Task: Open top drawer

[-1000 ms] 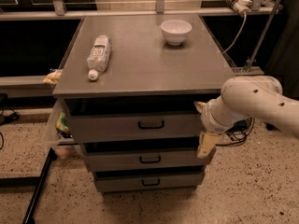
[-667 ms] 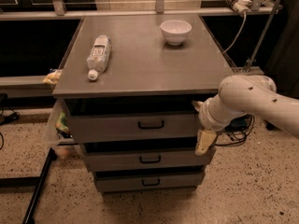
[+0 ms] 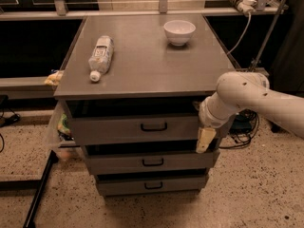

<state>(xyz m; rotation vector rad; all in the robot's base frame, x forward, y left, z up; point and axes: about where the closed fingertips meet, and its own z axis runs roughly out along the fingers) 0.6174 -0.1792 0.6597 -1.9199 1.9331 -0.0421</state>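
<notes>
The top drawer (image 3: 109, 128) is the widest grey front of the cabinet, just under the grey top, with a small black loop handle (image 3: 153, 126) at its centre. Its front stands about flush with the cabinet. My gripper (image 3: 205, 139) hangs from the white arm (image 3: 256, 96) that comes in from the right. It is at the right end of the top drawer front, level with its lower edge and to the right of the handle. It is not on the handle.
Two narrower drawers, middle (image 3: 118, 164) and bottom (image 3: 123, 186), sit below. A plastic bottle (image 3: 100, 56) lies on the cabinet top (image 3: 147, 65) and a white bowl (image 3: 179, 31) stands on it. A plastic bag (image 3: 57, 127) hangs at left, cables (image 3: 244, 127) lie at right, and a black pole (image 3: 40, 194) is on the floor.
The arm and gripper have moved slightly left, closer to the right end of the top drawer front. The drawers have not moved.
</notes>
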